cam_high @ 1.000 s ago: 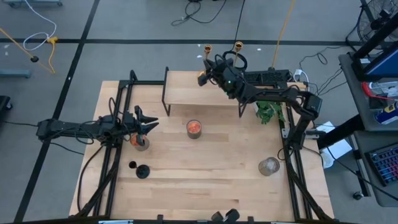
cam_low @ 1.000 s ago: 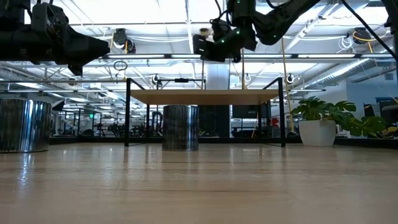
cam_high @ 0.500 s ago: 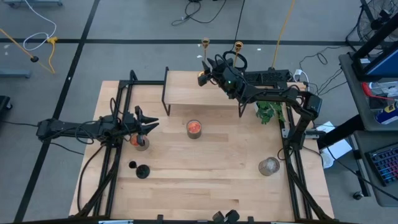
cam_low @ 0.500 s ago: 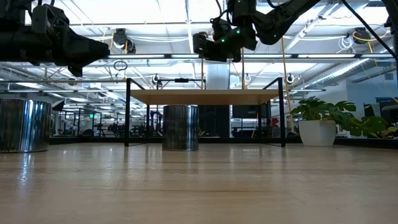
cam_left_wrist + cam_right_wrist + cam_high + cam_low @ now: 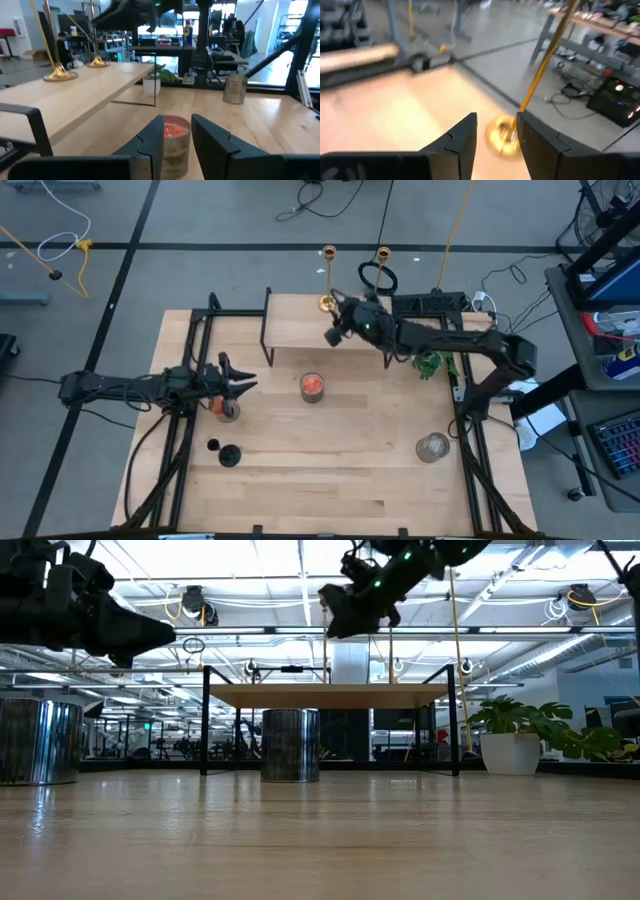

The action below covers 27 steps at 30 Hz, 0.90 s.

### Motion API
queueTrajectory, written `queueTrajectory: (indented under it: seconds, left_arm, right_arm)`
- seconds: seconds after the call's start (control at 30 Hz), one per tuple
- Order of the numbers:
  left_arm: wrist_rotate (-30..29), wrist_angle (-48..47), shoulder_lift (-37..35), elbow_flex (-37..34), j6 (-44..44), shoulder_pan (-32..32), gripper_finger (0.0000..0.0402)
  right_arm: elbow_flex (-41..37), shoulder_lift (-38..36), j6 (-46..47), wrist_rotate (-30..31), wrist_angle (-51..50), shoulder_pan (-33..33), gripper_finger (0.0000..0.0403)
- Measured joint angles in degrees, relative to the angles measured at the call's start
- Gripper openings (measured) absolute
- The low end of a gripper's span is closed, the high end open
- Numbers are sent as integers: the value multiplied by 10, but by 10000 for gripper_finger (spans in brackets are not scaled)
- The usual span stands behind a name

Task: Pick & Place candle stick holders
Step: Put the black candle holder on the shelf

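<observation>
Two gold candle stick holders stand on their round bases on the raised wooden shelf at the table's far side. One is just beyond my right gripper; the other shows its top, with the arm covering its base. Both bases show in the left wrist view. My right gripper is open and empty above the shelf, and the nearer gold base lies beyond its fingertips. The small black holder stands on its base at the table's near left. My left gripper is open and empty over the table's left.
A glass jar with a red candle stands mid-table, in line with my left gripper's fingers. Another such jar is under the left gripper. A glass jar stands near right and a potted plant at the right edge.
My right gripper has drawn back from the left gold holder toward the table's near edge. The holder stays standing on the shelf.
</observation>
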Motion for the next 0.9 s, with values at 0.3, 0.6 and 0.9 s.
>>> queueTrajectory:
  seconds: [0.3,0.6,0.9]
  left_arm:
    - [0,-155,0,80,29,0,104]
    - [30,-528,64,282,-60,-12,104]
    - [132,-522,173,278,2,-127,104]
  right_arm:
    - [-100,-114,26,-2,-31,138,121]
    - [-281,-200,42,-28,194,236,116]
    - [-354,-204,31,-168,352,246,116]
